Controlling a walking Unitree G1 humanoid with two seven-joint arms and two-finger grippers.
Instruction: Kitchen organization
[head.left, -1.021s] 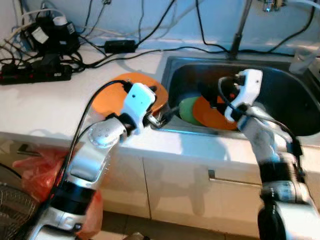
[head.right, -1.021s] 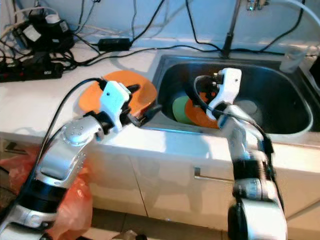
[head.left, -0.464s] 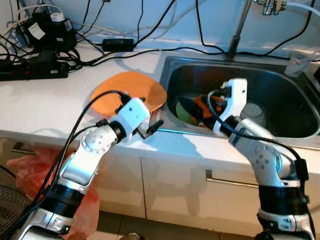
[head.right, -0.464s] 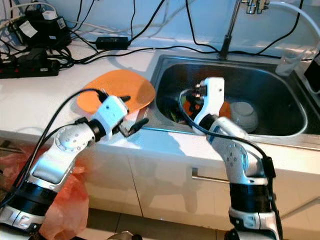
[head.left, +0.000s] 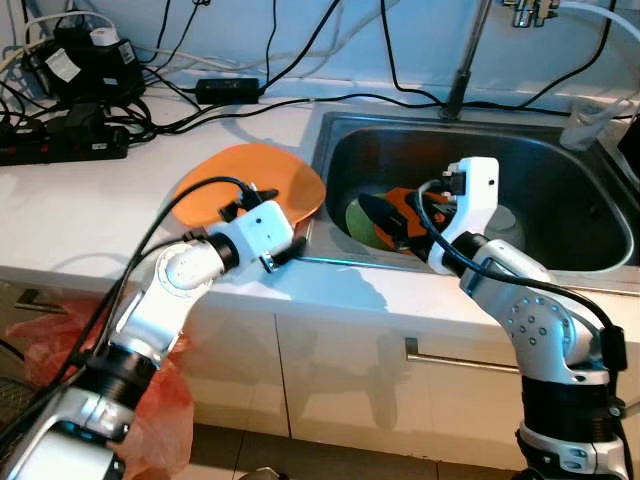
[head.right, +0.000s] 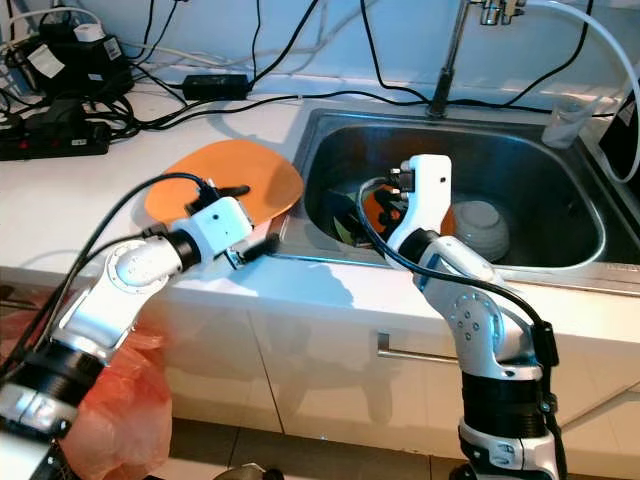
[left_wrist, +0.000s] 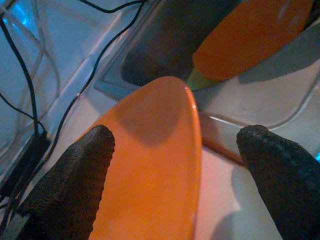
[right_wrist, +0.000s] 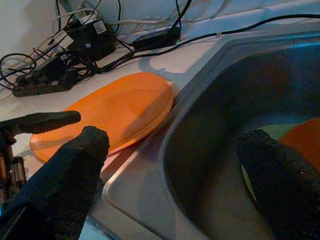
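Note:
A big orange plate (head.left: 250, 185) lies on the white counter, its right edge at the sink's rim. My left gripper (head.left: 287, 250) hovers low at the plate's front right edge, open; in the left wrist view its fingers (left_wrist: 75, 170) stand wide on either side of the orange plate (left_wrist: 150, 150). Inside the steel sink (head.left: 560, 160) a green plate (head.left: 362, 222) and a second orange plate (head.left: 402, 205) lean together, beside a white bowl (head.left: 503, 215). My right gripper (head.left: 388, 215) hovers above those plates, open, with nothing between its fingers (right_wrist: 70, 165).
A power strip (head.left: 60, 150), adapters and several black cables crowd the back left of the counter. The faucet pipe (head.left: 462, 70) rises behind the sink and a clear cup (head.left: 585, 122) stands at its far right corner. A red plastic bag (head.left: 150, 410) hangs by the cabinet.
My left gripper has drawn back from the sink's rim to the plate's front edge. My right wrist has moved level over the sink. The camera has shifted slightly.

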